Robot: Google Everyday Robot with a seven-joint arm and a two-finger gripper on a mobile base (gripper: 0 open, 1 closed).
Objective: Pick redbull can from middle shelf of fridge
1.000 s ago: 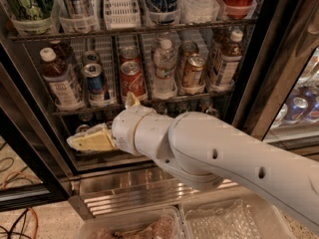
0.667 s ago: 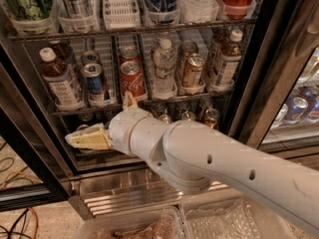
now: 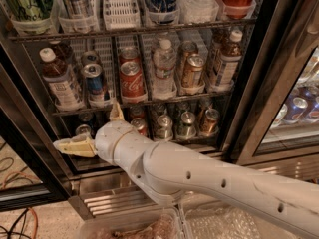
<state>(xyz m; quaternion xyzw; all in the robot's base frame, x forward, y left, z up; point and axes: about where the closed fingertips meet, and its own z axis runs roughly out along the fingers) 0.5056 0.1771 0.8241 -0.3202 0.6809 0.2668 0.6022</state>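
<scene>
The redbull can, slim and blue-and-silver, stands at the left of the middle shelf in the fridge, with a second similar can behind it. A red Coca-Cola can stands right of it and a brown bottle left of it. My gripper is below and in front of the redbull can, under the shelf's front rail. It is open and empty, with one yellowish finger pointing left and the other pointing up toward the shelf.
On the middle shelf stand also a water bottle, a bronze can and a brown bottle. Several cans fill the lower shelf behind my arm. Clear plastic bins lie below. Cables lie on the floor at left.
My gripper has shifted a little to the left and down. The cans and bottles have not moved.
</scene>
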